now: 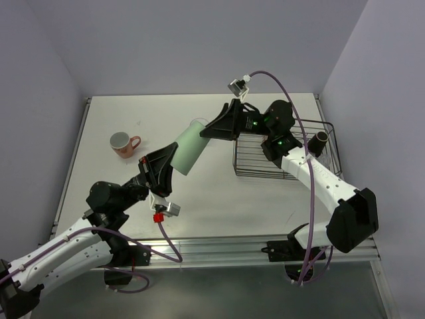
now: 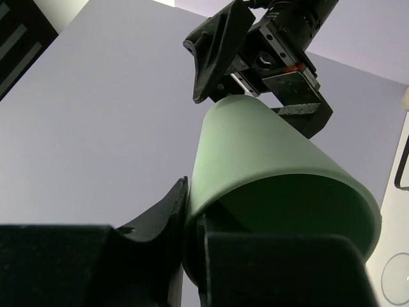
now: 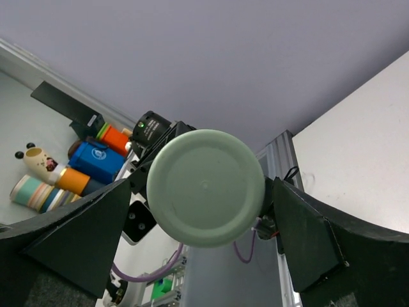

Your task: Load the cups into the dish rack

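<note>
One brown cup (image 1: pixel 321 140) sits in the dish rack (image 1: pixel 265 167).

The left arm (image 1: pixel 70 244) and right arm (image 1: pixel 322 179) reach inward and meet in mid-air. The left end effector (image 1: pixel 170 162) pinches the rim wall of a green tumbler (image 1: pixel 189 146). The right end effector (image 1: pixel 206 130) straddles its base, contact unclear.

I see the pale green plastic tumbler (image 1: pixel 188 147) hanging tilted above the middle of the counter (image 1: pixel 199 199), base toward the far right. A pinkish ceramic mug (image 1: pixel 122 142) stands upright toward the left edge. The black wire dish rack (image 1: pixel 252 171) sits at the right edge, a small dark brown cup (image 1: pixel 321 138) inside.
</note>
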